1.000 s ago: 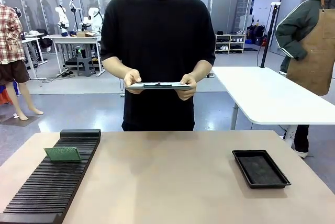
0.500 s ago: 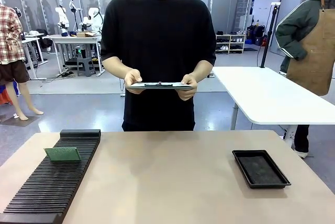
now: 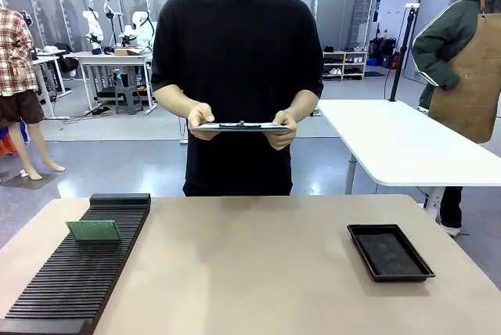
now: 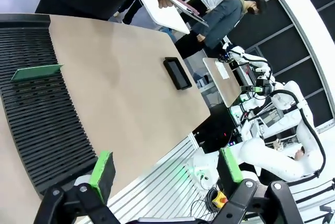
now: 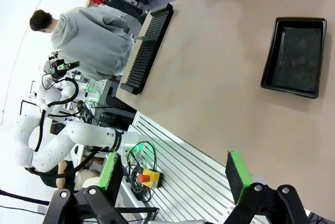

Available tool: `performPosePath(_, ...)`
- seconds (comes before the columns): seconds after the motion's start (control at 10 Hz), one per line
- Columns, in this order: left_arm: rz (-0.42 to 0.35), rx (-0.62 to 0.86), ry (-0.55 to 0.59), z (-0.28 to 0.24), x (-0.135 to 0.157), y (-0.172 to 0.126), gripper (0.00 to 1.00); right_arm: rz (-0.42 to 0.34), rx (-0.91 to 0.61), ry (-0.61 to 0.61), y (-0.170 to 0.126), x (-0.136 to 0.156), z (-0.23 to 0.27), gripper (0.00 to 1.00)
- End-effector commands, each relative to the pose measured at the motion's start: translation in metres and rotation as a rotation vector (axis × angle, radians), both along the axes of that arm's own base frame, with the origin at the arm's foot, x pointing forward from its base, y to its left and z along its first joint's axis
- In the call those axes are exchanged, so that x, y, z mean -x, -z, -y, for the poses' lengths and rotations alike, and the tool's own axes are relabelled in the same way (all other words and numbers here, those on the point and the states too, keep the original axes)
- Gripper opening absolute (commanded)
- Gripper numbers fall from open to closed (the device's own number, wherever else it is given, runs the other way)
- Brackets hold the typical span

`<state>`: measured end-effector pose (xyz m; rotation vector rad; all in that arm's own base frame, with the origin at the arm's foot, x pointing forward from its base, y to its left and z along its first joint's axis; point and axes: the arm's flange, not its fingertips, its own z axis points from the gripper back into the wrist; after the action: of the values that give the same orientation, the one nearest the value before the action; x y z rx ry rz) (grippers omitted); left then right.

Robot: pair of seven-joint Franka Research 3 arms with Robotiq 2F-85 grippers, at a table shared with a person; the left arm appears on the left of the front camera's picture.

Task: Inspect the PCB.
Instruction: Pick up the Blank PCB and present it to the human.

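The thin, flat, green rectangular PCB (image 3: 94,230) stands on its long edge in a slot of the long black ribbed plastic rack (image 3: 74,284), towards the rack's far end, at the robot's left side of the tan bench (image 3: 250,280). The slot probably holds it upright so that its upper edge is free for a pinch and neither face rubs on anything. A shallow black rectangular tray (image 3: 389,251) lies well apart at the robot's right side, by the look of it a place to set the board down (nothing can be made out in it). Across the bench a person in a black T-shirt (image 3: 235,61) holds a grey clipboard with white paper (image 3: 239,127) level in both hands, most likely to note the result. The left end effector (image 4: 166,165) has its green-padded fingers spread wide with nothing between them, and the right end effector (image 5: 174,171) is likewise wide apart and holds nothing; both hang back near the bench's near edge, so the inspection seems not yet begun. In the front view the board's near face is a mid green with a fine pale speckle, and it seems to lean slightly; in the left wrist view it shows as a narrow green strip above the ribs, its edges straight and its corners whole as far as can be told; any marks or parts on it are too small to read.
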<state>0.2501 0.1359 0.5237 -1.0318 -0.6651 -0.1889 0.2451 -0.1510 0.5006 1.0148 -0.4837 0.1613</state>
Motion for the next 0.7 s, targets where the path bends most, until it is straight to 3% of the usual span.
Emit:
performPosePath(0.0,0.09,-0.111,0.02,0.009,0.003,-0.018,1.0,0.024,-0.004,-0.012,-0.002,-0.002,0.001,1.0)
performPosePath(0.2,0.181,-0.507,0.147,0.049,-0.002,-0.053,1.0,0.024,-0.004,-0.012,-0.002,-0.002,0.001,1.0)
performPosePath(0.4,0.294,-0.995,0.293,0.099,-0.024,-0.06,1.0,0.024,-0.004,-0.012,-0.002,-0.002,0.001,1.0)
performPosePath(0.6,0.395,-1.191,0.55,0.129,-0.048,-0.045,1.0,0.024,-0.004,-0.012,-0.002,-0.002,0.001,1.0)
